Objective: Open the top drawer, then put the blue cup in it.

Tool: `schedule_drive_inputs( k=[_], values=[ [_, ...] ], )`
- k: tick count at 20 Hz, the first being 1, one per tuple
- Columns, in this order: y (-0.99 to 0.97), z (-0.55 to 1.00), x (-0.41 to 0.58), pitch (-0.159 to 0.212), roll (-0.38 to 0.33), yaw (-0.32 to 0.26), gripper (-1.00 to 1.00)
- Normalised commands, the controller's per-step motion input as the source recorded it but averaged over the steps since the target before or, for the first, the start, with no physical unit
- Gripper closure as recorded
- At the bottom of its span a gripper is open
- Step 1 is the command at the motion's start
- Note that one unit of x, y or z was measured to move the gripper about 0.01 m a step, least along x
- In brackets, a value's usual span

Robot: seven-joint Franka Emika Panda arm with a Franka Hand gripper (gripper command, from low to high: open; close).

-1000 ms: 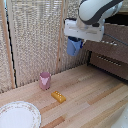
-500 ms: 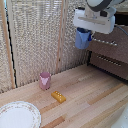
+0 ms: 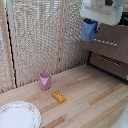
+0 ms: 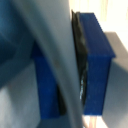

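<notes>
In the exterior view my gripper hangs high at the right, shut on the blue cup. The cup is held in the air just off the left end of the top drawer, a dark brown front with a slim silver bar handle. How far the drawer stands out from the dresser cannot be made out. The wrist view is blurred and filled by my blue fingers, with the cup's grey-blue wall between them.
The lower drawer front sits under the top one. On the wooden table stand a pink cup, a small yellow block and a white patterned plate. A slatted screen closes the back.
The gripper has carried the blue cup towards the exterior view's right and a little upward, closer to the dresser. The things on the table have not moved.
</notes>
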Motion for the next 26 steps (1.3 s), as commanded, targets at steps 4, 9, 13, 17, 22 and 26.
schedule_drive_inputs(
  k=[4,9,13,17,22,26],
  values=[
    [0.07,0.81,0.676,0.169,0.000,-0.068,1.00],
    [-0.10,0.63,0.481,0.247,0.000,-0.092,1.00],
    [-0.28,0.49,0.276,0.295,0.000,-0.133,1.00],
    [-0.30,0.60,0.351,0.256,0.000,-0.139,1.00],
    [-0.25,0.82,0.514,0.176,0.000,-0.114,1.00],
    [-0.17,0.98,0.613,0.108,-0.001,-0.070,1.00]
  ],
)
